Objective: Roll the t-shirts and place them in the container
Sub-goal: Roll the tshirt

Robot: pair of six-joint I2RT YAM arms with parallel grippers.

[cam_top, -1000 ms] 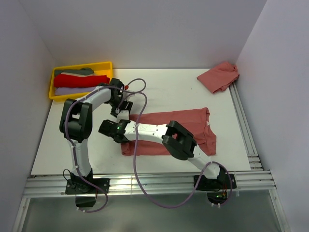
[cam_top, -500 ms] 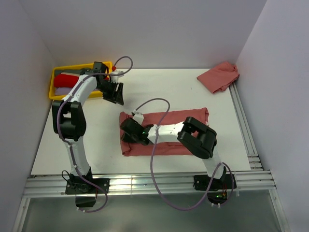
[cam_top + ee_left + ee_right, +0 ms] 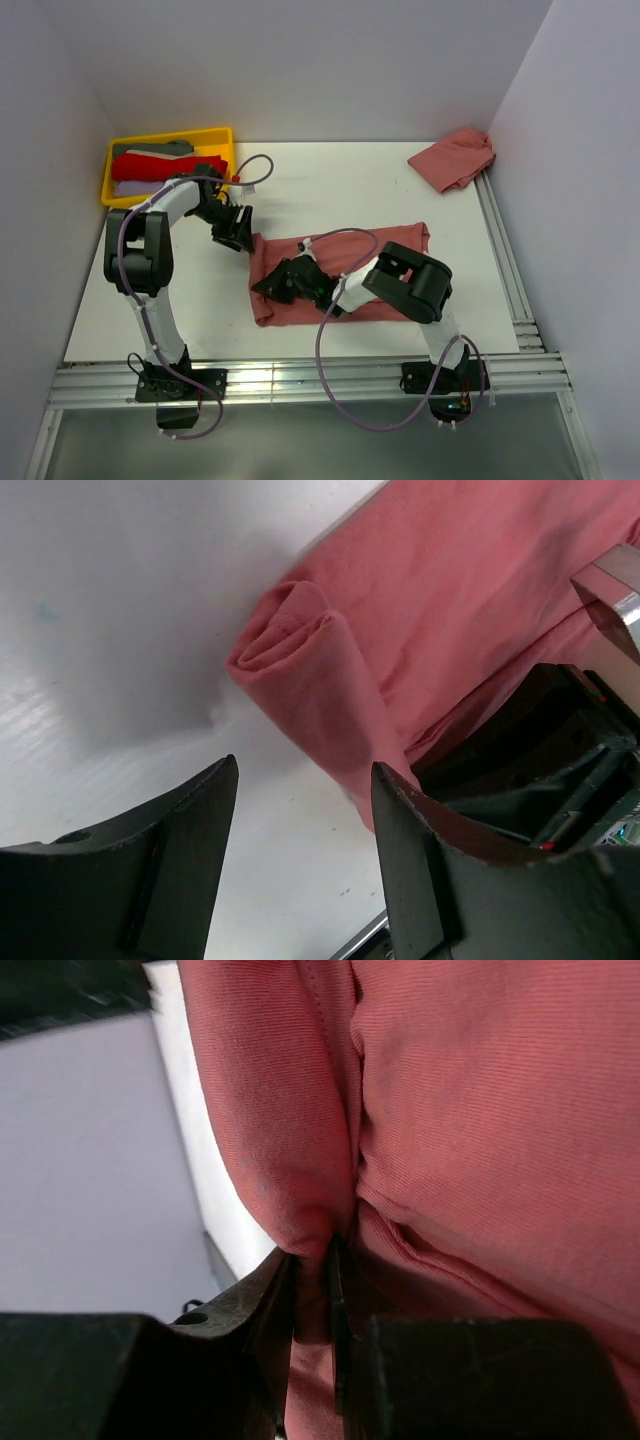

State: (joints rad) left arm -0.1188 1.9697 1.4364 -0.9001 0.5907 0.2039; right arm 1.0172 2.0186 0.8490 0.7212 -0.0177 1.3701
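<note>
Fingers (image 3: 240,1330) of my right gripper (image 3: 312,1280) are pinched together on the rolled end (image 3: 290,650) of the folded salmon t-shirt (image 3: 375,248) mid-table, pinning the roll. My left gripper (image 3: 303,780) hovers with its fingers apart over that roll's far corner, apparently ready to grip it.

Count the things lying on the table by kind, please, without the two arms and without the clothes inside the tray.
Salmon-red t-shirts: 2, the partly rolled t-shirt and the crumpled t-shirt
Yellow tray: 1
Total: 3
</note>
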